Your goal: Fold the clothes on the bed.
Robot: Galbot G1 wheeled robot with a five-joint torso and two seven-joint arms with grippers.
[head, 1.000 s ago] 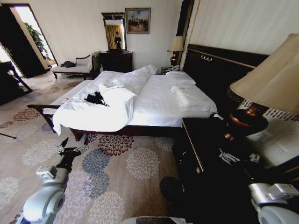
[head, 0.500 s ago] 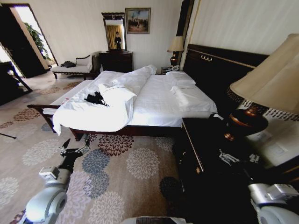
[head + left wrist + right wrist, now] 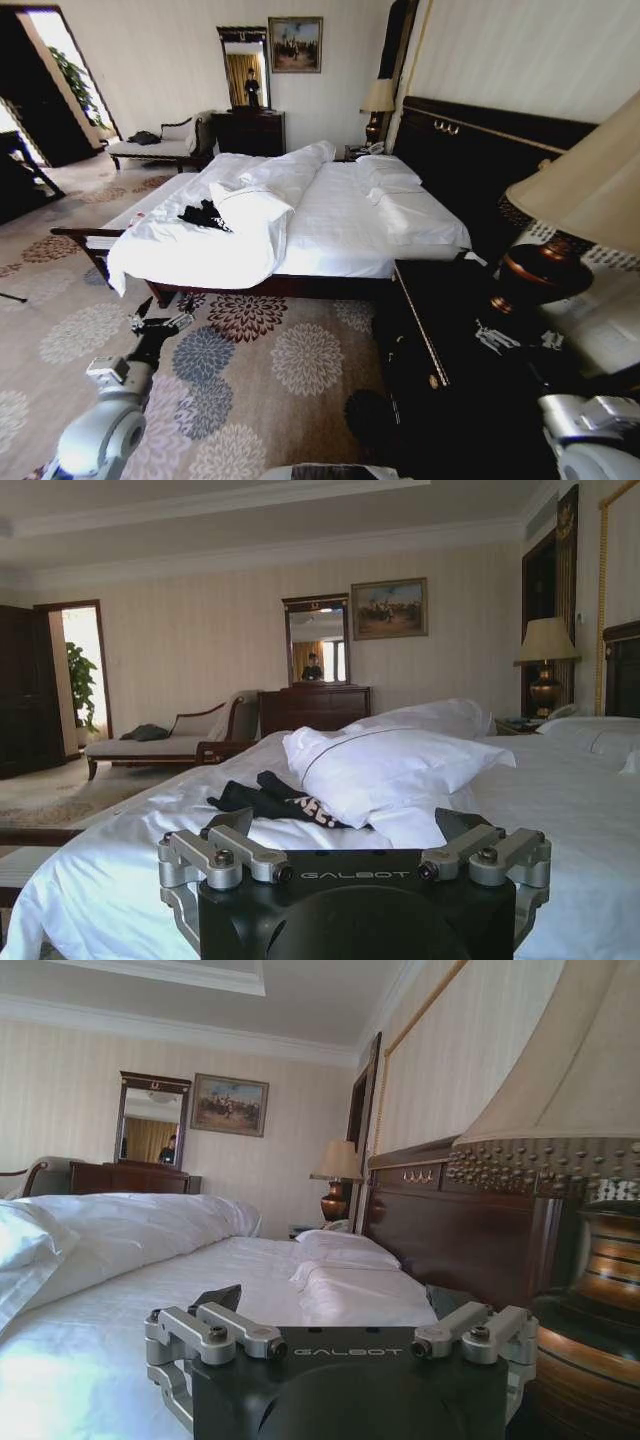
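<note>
The clothes, a crumpled black T-shirt with white lettering, lie on the near left part of the bed, beside a folded-back heap of white duvet. My left gripper hangs open over the carpet, short of the bed's foot corner and higher than the T-shirt. In the left wrist view the T-shirt lies straight beyond the open left gripper. My right gripper is open and empty, above the nightstand, facing the pillows and the headboard.
A dark nightstand with a big lamp stands close at my right. Floral carpet lies between me and the bed. A white chaise, a dresser with a mirror and a doorway are at the far wall.
The whole picture has shifted slightly, so the camera has moved; the bed and lamp sit a little differently in frame. The left arm has barely shifted, and the T-shirt has not moved.
</note>
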